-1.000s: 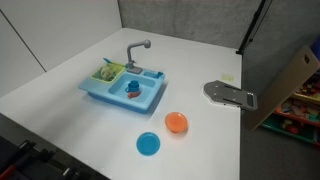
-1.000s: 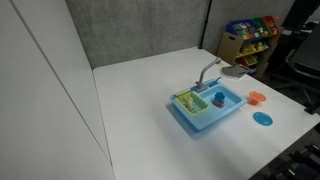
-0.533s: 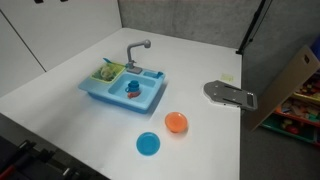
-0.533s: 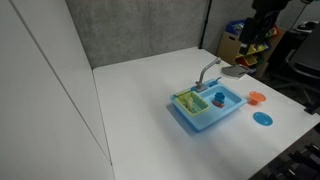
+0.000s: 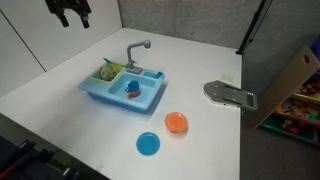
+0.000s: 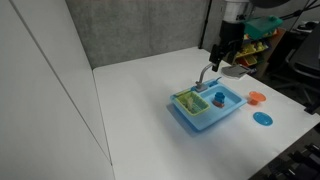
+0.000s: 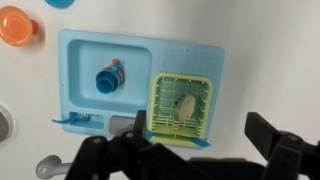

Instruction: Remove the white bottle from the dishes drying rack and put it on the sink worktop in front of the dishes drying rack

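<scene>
The white bottle [image 7: 185,108] lies inside the yellow-green dishes drying rack [image 7: 160,100], which sits in the corner of the light-blue toy sink. The rack shows in both exterior views [image 5: 108,71] [image 6: 188,101]. The sink worktop [image 7: 190,58] is the flat light-blue rim around the basin. My gripper [image 7: 185,155] is open and empty, high above the sink, with the rack and bottle between its two dark fingers in the wrist view. It also shows in both exterior views [image 5: 70,12] [image 6: 221,52], well clear of the rack.
A blue-and-orange item [image 7: 110,77] lies in the basin. A grey faucet [image 5: 136,48] stands at the sink's back edge. An orange bowl [image 5: 176,122] and a round blue plate [image 5: 148,144] sit on the white table, with a grey flat object [image 5: 230,95] nearby.
My arm has come into both exterior views and moved down toward the sink and faucet. The bottle, rack and other objects have not moved.
</scene>
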Tool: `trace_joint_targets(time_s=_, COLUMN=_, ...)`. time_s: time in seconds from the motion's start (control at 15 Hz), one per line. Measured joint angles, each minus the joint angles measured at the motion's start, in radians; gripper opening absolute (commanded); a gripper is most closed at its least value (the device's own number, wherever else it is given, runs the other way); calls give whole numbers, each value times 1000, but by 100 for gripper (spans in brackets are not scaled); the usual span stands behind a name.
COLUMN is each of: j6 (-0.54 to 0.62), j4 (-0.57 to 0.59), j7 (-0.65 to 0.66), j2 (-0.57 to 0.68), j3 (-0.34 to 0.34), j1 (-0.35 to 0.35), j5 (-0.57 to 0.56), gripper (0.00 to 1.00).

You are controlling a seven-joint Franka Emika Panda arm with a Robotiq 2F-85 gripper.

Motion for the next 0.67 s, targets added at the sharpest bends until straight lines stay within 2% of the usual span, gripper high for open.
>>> trace_joint_targets(time_s=0.67, j6=112, j4=121, j7=51, j2=264, j3=-43, j1=26, j5=70, gripper=100)
